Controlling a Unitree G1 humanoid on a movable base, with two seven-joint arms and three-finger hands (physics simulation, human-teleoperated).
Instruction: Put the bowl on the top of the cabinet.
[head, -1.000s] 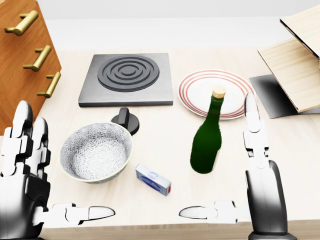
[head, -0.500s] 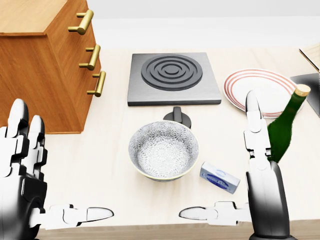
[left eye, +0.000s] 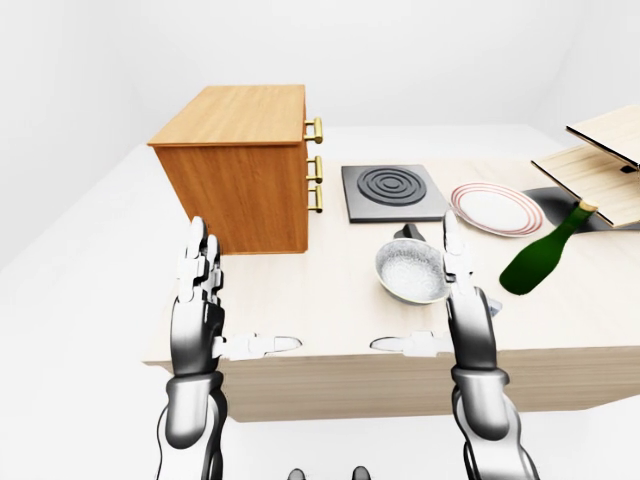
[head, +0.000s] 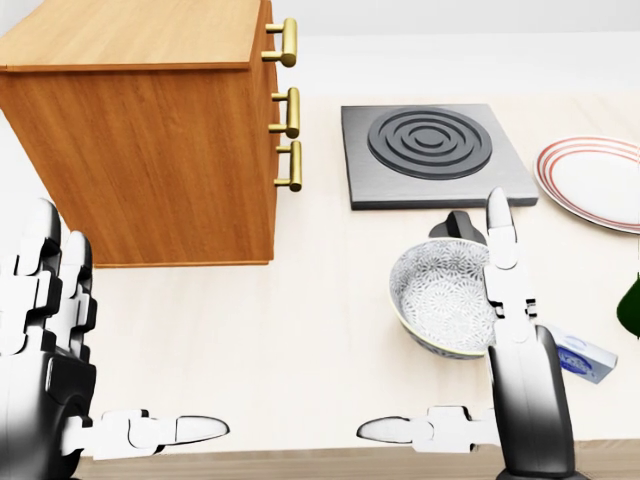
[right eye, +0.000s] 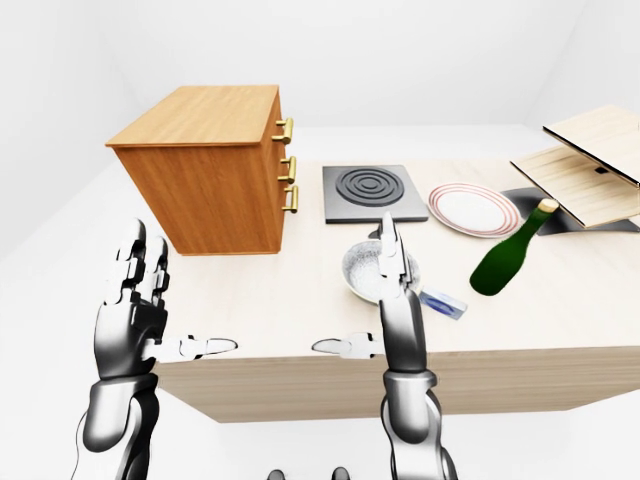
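Head view: sitting right of the cabinet (head: 150, 140), the bowl (head: 443, 296) — untouched, behind right hand (head: 520, 390). Both hands, left hand (head: 45, 340) included, hanging open — best cupping the rim, lifting level.

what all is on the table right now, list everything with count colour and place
cabinet: 1, brown wood, brass handles, left-eye view's left
hob: 1, grey, right of cabinet
knob: 1, black, between hob and bowl
bowl: 1, patterned grey-white, below hob
plate: 1, white, red rings, right of hob
bottle: 1, green, tilted, right
small box: 1, blue-white, beside bowl
wooden boards: light wood, far right
table: 1, pale wood
left hand: open
right hand: open
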